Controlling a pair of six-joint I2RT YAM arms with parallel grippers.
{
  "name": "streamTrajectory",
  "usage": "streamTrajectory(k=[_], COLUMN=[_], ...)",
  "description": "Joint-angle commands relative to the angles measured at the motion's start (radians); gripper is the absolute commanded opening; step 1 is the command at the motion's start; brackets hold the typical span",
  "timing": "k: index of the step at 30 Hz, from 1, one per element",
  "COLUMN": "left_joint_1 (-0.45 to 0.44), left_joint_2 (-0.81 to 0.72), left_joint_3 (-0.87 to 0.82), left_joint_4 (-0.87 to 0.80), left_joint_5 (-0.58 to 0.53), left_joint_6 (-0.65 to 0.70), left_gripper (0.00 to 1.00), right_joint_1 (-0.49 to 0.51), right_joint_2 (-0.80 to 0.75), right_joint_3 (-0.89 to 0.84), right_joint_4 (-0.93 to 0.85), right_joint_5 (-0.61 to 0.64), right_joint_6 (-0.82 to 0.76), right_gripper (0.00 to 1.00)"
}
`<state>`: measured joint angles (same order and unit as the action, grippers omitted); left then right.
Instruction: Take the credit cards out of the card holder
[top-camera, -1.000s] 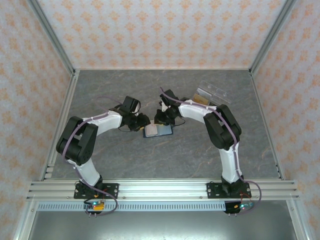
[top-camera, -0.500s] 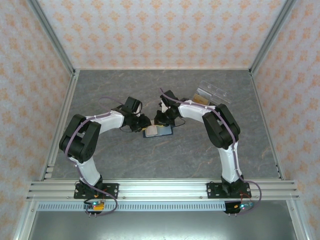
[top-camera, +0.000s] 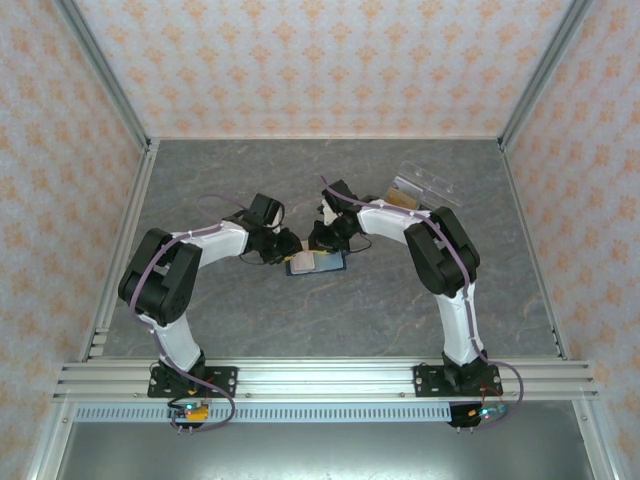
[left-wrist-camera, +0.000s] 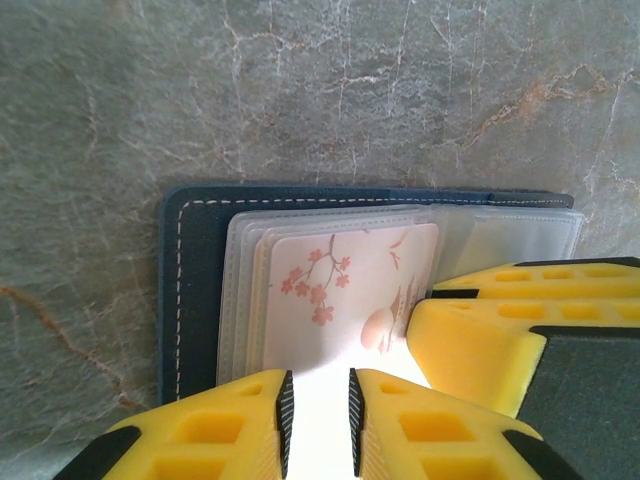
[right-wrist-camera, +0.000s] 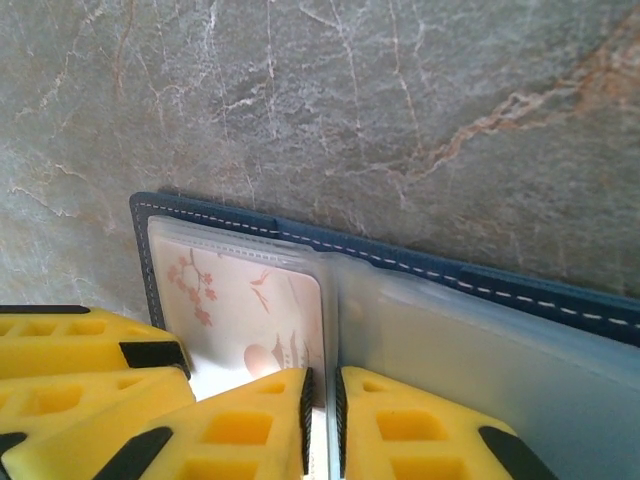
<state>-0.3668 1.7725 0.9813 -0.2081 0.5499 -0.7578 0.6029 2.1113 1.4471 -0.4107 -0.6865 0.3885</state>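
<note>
The left gripper (left-wrist-camera: 318, 385) is part open around the blossom-printed credit card (left-wrist-camera: 340, 280) and the right gripper (right-wrist-camera: 322, 385) nips the clear sleeve (right-wrist-camera: 450, 340), so if that hold slips, the card holder (left-wrist-camera: 190, 290) may slide along the tabletop (left-wrist-camera: 300, 90).

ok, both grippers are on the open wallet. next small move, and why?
Probably close the left gripper, then pull it straight back to slide the card out of its clear sleeve. Its jaws look part open around the card's near edge, most of the card sits inside the sleeve, and the right gripper seems to pinch the sleeve at the fold of the wallet, holding it in place.
</note>
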Motion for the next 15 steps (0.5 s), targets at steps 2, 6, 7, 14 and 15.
streamTrajectory(k=[2, 6, 7, 14, 15], left_joint_1=[-0.002, 0.003, 0.004, 0.004, 0.003], left_joint_2=[-0.048, -0.077, -0.076, -0.035, -0.029], left_joint_3=[0.016, 0.008, 0.007, 0.013, 0.016], left_joint_4=[-0.046, -0.073, -0.069, -0.054, -0.061], left_joint_5=[-0.05, -0.089, -0.087, -0.071, -0.076], left_joint_6=[0.036, 0.044, 0.046, 0.035, 0.034], left_gripper=[0.26, 0.26, 0.26, 0.25, 0.25], right_joint_1=[0.001, 0.002, 0.002, 0.002, 0.001], right_joint_2=[0.03, 0.024, 0.024, 0.021, 0.019], right_joint_3=[0.018, 0.014, 0.012, 0.01, 0.007], right_joint_4=[-0.044, -0.053, -0.054, -0.051, -0.048], right_joint_5=[0.033, 0.053, 0.053, 0.053, 0.053], right_joint_6=[-0.029, -0.041, -0.044, -0.045, -0.045], right_gripper=[0.11, 0.07, 0.06, 0.05, 0.05])
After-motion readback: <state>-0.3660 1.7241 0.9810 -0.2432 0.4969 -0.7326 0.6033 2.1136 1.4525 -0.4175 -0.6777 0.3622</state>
